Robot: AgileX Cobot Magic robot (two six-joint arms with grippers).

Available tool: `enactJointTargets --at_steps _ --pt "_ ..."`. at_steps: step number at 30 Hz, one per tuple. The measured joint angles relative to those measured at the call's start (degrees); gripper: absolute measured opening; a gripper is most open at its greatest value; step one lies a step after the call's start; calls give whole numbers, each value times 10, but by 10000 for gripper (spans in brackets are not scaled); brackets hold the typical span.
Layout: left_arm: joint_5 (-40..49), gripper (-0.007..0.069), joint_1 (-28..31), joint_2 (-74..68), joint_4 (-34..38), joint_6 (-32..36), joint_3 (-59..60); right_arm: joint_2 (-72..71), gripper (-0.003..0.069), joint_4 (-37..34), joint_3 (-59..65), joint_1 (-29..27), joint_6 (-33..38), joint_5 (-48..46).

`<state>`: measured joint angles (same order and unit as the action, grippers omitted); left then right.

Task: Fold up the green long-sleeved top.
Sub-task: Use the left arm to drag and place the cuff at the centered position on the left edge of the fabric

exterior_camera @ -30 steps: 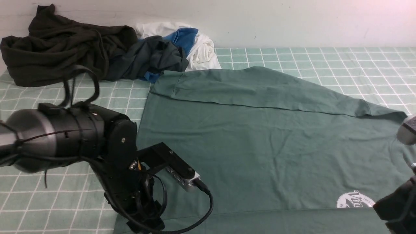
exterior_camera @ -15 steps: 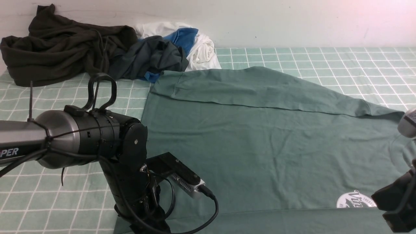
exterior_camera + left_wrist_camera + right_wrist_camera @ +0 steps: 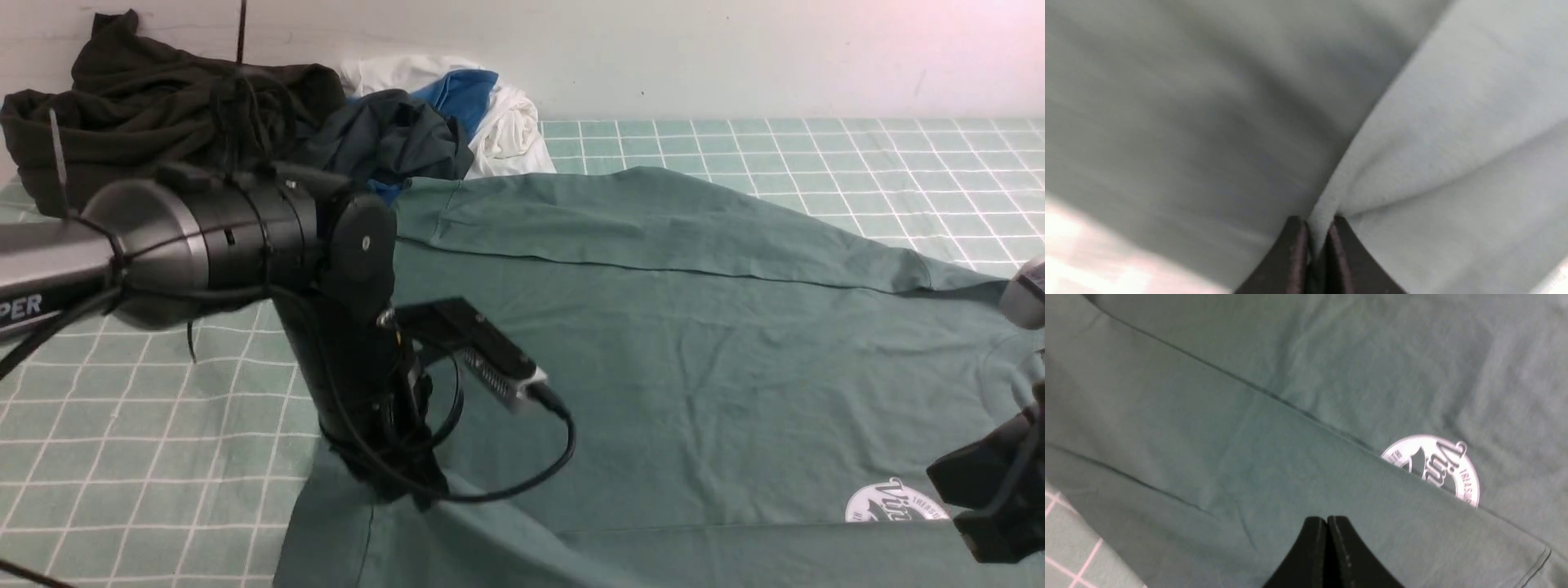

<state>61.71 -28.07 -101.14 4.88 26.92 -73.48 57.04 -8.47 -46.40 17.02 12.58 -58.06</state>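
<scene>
The green long-sleeved top (image 3: 694,359) lies spread across the checked cloth, one sleeve folded along its far edge and its white round logo (image 3: 894,502) near the front right. My left gripper (image 3: 408,490) is shut on the top's near-left hem, which rises off the surface in a peak. In the left wrist view the gripper (image 3: 1318,228) pinches a ridge of the top's green fabric (image 3: 1445,134). My right gripper (image 3: 1327,522) is shut with nothing in it, hovering above the top (image 3: 1249,428) near the logo (image 3: 1433,465).
A dark olive-black garment (image 3: 155,122) is heaped at the back left, with a dark grey one (image 3: 384,143) and white and blue clothes (image 3: 490,106) beside it. The green checked cloth (image 3: 139,457) covers the table. A wall runs behind.
My left gripper closed on the top's near-left hem and has risen, pulling the fabric up. The right arm shifted only slightly.
</scene>
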Motion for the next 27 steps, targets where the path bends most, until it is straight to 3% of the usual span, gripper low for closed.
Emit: enactJointTargets --at_steps 11,22,27 --pt "75 27 0 -77 -64 0 -279 0 -14 97 0 0 -94 11" --pt "53 30 20 -206 -82 -5 -347 0 -14 142 0 0 -137 11" --pt "25 84 38 -233 -83 -20 -359 0 -14 145 0 0 -137 17"
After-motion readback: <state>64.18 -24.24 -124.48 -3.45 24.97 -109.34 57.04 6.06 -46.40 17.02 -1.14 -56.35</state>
